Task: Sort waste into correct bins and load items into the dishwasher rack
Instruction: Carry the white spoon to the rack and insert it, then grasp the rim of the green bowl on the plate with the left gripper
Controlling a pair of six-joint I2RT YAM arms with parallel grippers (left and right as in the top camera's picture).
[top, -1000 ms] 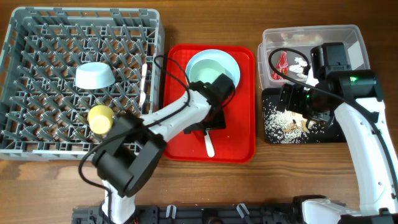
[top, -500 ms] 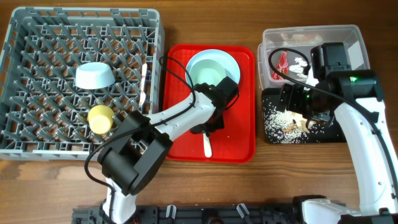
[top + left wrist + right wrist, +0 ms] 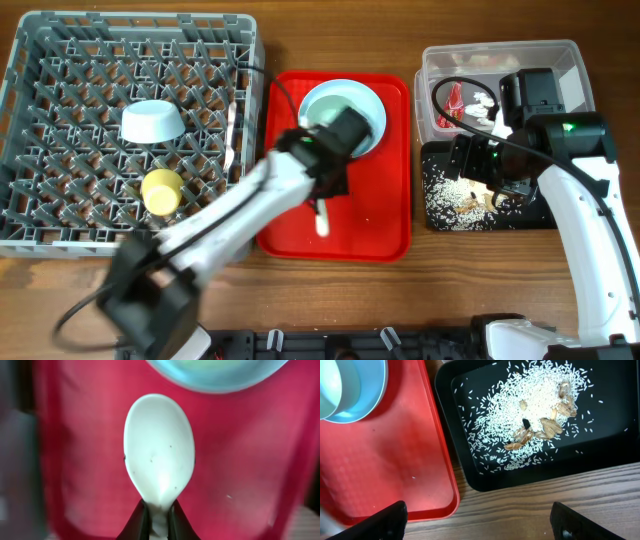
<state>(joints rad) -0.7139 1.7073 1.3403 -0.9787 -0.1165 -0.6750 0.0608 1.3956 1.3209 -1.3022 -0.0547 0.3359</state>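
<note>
Over the centre of the worktop (image 3: 420, 290), the left end effector (image 3: 157, 520) pinches the spoon (image 3: 159, 450) by its handle above the red tray (image 3: 385, 210), beside a blue bowl (image 3: 345, 108) not yet loaded. Near the left edge, the rack (image 3: 60, 60) holds a pale bowl (image 3: 152, 121) and a cup (image 3: 161, 188). The right end effector (image 3: 480, 525) gapes empty over the black tray (image 3: 600, 455) strewn with rice (image 3: 535, 400).

A wooden table (image 3: 440, 290) is seen from above, and almost the whole overhead picture is filled by it. The wood is coloured a warm brown. Thin dark lines of grain are drawn across it from left to right. The top is lit softly and evenly, and only faint shadows are cast on it. In the right wrist view the wood is seen from closer up, and there it looks paler, with darker streaks running through it. A black rail (image 3: 330, 345) is seen along the near edge of the table.
</note>
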